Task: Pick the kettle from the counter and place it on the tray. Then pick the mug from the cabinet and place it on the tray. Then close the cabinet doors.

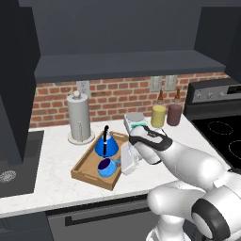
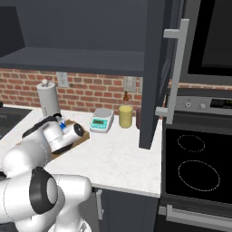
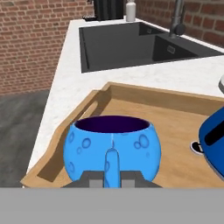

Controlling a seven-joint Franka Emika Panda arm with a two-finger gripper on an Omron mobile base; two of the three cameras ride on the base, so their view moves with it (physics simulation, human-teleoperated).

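Gripper point(image 3: 113, 180) clenched on mug point(image 3: 113, 146) handle, fingertips mostly cut off | kettle point(image 3: 214, 142) half out of frame | wooden tray point(image 3: 144, 107) on white counter point(image 3: 70, 70)

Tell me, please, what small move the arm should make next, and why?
Probably lower the mug onto the tray and level it: the mug is still held tilted above the tray beside the kettle, with the gripper shut on its handle. The cabinet doors are not yet closed.

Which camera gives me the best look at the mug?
The hand view: the mug is close and centred in view, held over the tray, its handle between the claw tips. In the left base view it is small; in the right base view the arm covers it.
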